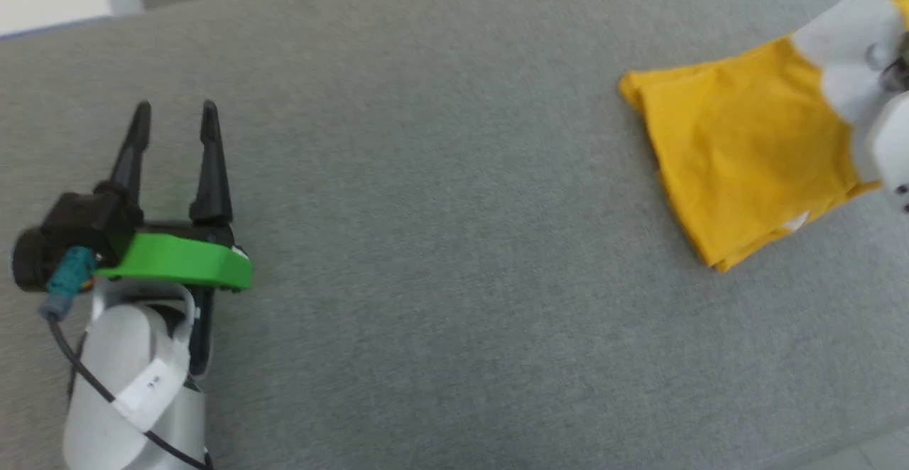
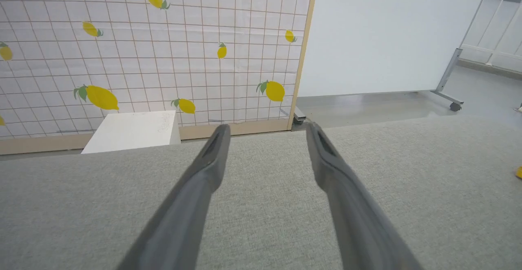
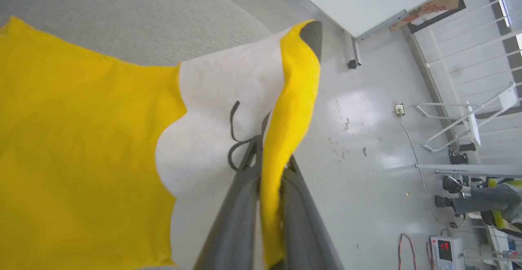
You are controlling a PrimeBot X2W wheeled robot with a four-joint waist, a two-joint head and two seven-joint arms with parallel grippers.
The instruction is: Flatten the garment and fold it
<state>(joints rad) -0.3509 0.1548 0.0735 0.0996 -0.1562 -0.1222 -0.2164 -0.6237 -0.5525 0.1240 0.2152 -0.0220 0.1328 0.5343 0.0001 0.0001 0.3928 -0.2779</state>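
The garment (image 1: 738, 165) lies on the grey table (image 1: 454, 243) at the far right, plain yellow side up, folded over with layered edges toward the front. Its right end rises off the table, showing a white patch (image 1: 841, 37). In the right wrist view my right gripper (image 3: 299, 47) is shut on a yellow edge of the garment (image 3: 81, 139), with the cloth pinched between the fingers (image 3: 240, 217); a thin dark line crosses the white patch (image 3: 216, 111). My left gripper (image 1: 175, 109) is held open above the table at the left, far from the cloth, nothing between its fingers (image 2: 204, 172).
Beyond the table's far edge stand a lemon-printed panel (image 2: 142, 49), a white box (image 2: 130, 131) and a white board on wheels (image 2: 387, 33). To the right is shiny floor (image 3: 367, 160) with cables, a small device (image 3: 444, 249), and a seated person's legs (image 3: 469, 198).
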